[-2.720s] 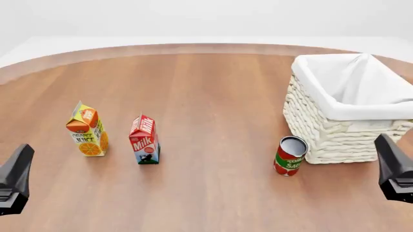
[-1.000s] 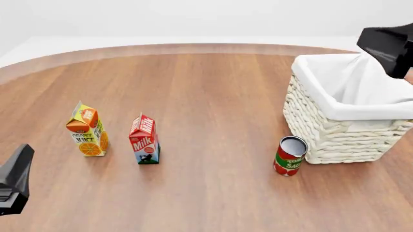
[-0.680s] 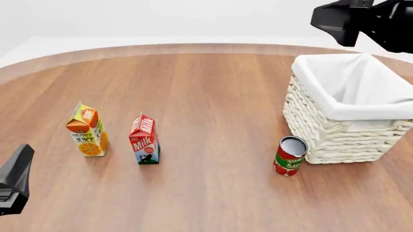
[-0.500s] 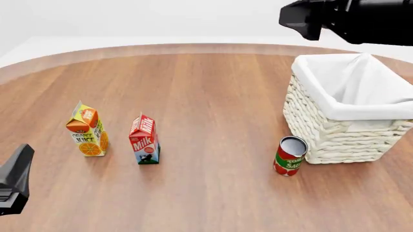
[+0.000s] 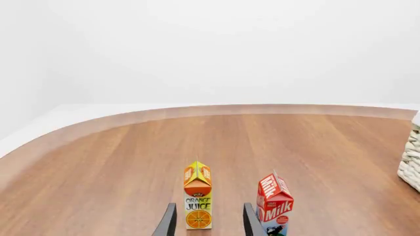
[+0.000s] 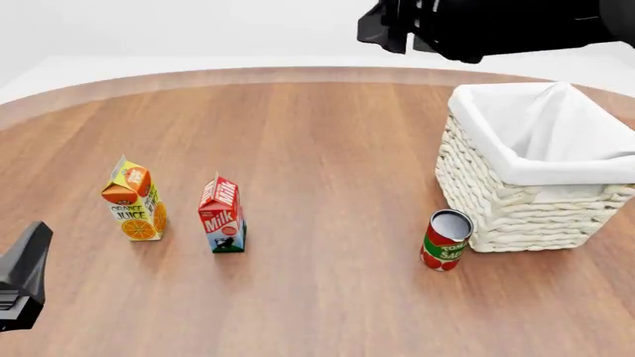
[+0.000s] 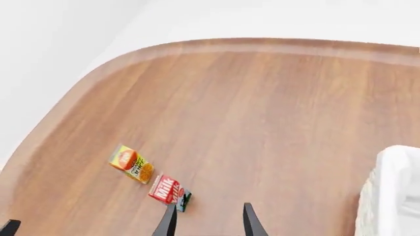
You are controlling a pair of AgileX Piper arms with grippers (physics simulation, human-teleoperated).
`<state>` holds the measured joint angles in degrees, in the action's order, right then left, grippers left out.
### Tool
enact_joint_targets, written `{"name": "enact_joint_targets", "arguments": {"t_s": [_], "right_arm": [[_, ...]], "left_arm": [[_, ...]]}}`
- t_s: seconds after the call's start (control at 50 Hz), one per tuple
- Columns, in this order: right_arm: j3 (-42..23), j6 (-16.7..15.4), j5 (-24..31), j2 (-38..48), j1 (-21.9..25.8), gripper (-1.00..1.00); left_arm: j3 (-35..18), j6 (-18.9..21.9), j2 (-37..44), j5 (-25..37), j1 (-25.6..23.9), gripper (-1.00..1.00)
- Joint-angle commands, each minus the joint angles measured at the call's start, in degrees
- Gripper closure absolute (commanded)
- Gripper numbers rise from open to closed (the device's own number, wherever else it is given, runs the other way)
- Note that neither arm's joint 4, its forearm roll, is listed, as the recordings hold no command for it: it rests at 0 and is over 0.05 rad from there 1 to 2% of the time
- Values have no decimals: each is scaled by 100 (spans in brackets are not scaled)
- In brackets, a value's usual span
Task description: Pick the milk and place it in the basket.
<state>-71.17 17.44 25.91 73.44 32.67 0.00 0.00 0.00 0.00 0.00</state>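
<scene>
A gable-topped milk carton [image 6: 222, 215] is stood upright on smooth wood, well left of the woven wicker basket [image 6: 516, 201]. The right gripper [image 7: 204, 221] is held high, fingers parted; the left gripper [image 5: 207, 223] is likewise spread, empty.

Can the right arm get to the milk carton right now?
Probably yes. The right hand is open, high over the table, looking down at the milk carton. The carton stands upright, apart from the orange juice carton, with nothing above it.
</scene>
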Motion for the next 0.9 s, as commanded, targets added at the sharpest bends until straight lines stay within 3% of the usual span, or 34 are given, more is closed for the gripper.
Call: {"name": "enact_joint_targets", "arguments": {"t_s": [0.02, 0.54, 0.76, 0.9], "right_arm": [[-304, 444, -17, 567, 152, -100], [-896, 1338, -7, 1522, 445, -100], [-1334, 1288, 169, 1965, 549, -100], [-1380, 1550, 98, 2200, 663, -100]], "left_arm": [[0, 0, 0, 0, 0, -100], [0, 0, 0, 0, 0, -100], [0, 0, 0, 0, 0, -100], [0, 0, 0, 0, 0, -100]]}}
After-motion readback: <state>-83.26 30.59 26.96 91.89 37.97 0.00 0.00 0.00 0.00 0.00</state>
